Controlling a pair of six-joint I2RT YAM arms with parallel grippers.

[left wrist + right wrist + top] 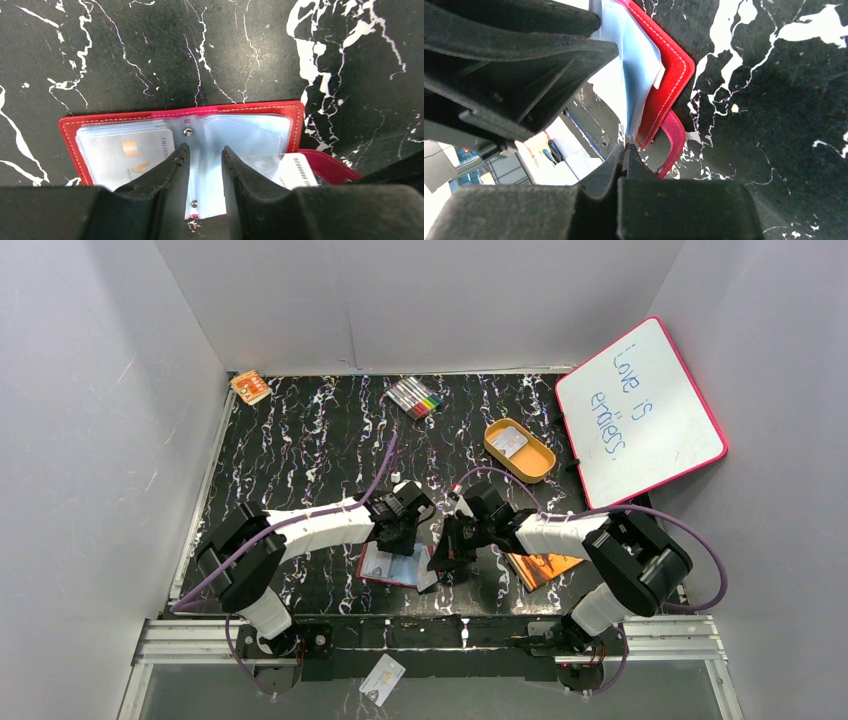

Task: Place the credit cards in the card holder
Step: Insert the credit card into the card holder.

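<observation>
Clerk: Black, white-veined table (300, 450), white walls. First item?

Checker: Wallet (175, 112), red, lying open with its clear sleeves up. It sits directly under the left gripper (205, 149), its far edge just beyond the fingertips.

Clerk: Left gripper, condition?

Checker: Fingers (172, 170) parted by a narrow gap, straddling the sleeves' riveted spine. Nothing is held between them. Whether they touch the sleeves cannot be told.

Clerk: Cards at the wallet?

Checker: Two. Chip card (125, 155), inside a sleeve, left of the left finger. Printed card (297, 170), right of the right finger at the wallet's near right corner. Whether it is fully sleeved cannot be told.

Clerk: Right gripper (624, 150)?

Checker: Tips closed together, no gap showing. Whether anything thin is pinched there cannot be told. The wallet's corner and snap tab (674, 140) lie just beyond the tips.

Clerk: Other cards?

Checker: Tray card (508, 440), lying in the orange tray (540, 468), well beyond the right gripper. Loose card (382, 680), behind both grippers, past the table's near edge between the arm bases.

Clerk: Sundries?

Checker: Booklet (540, 567), orange, to the right of the right gripper, partly under that arm. Markers (415, 397) and whiteboard (640, 410), far beyond both grippers.
</observation>
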